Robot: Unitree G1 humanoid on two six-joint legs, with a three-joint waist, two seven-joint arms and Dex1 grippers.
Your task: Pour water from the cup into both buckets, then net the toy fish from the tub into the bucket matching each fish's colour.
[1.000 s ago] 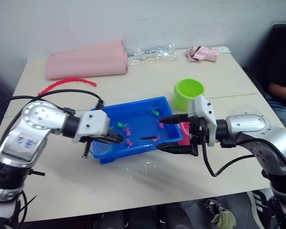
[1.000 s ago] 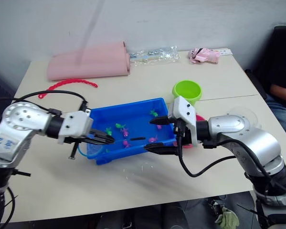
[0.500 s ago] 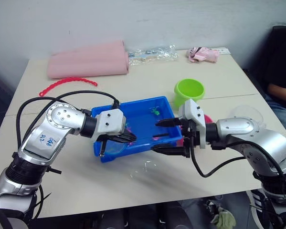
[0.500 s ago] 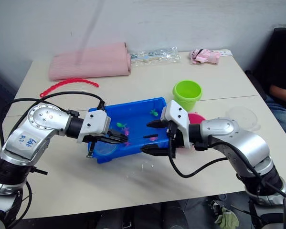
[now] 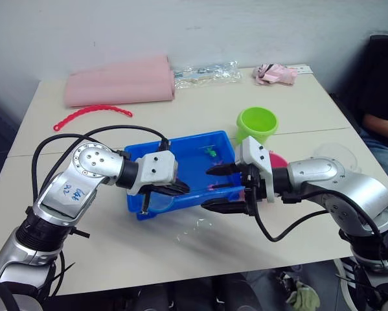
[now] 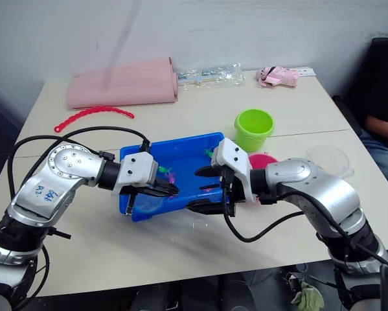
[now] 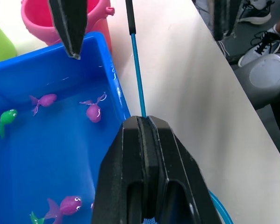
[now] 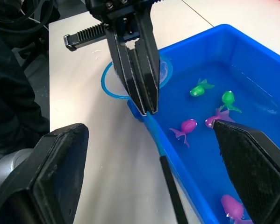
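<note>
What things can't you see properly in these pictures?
- Round blue-hooped net: mostly behind the left pincer in the right wrist view, so a catch can't be told.
- Small pink plastic bucket: largely behind the right pincer in the eye views, contents unseen.
- Clear plastic cup: partly behind the right arm.

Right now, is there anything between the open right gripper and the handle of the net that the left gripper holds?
Nothing visible stands between them. The left gripper is shut on the net, and its handle reaches out along the near rim of the tub. The right gripper is open, its fingers on either side of the handle.
</note>
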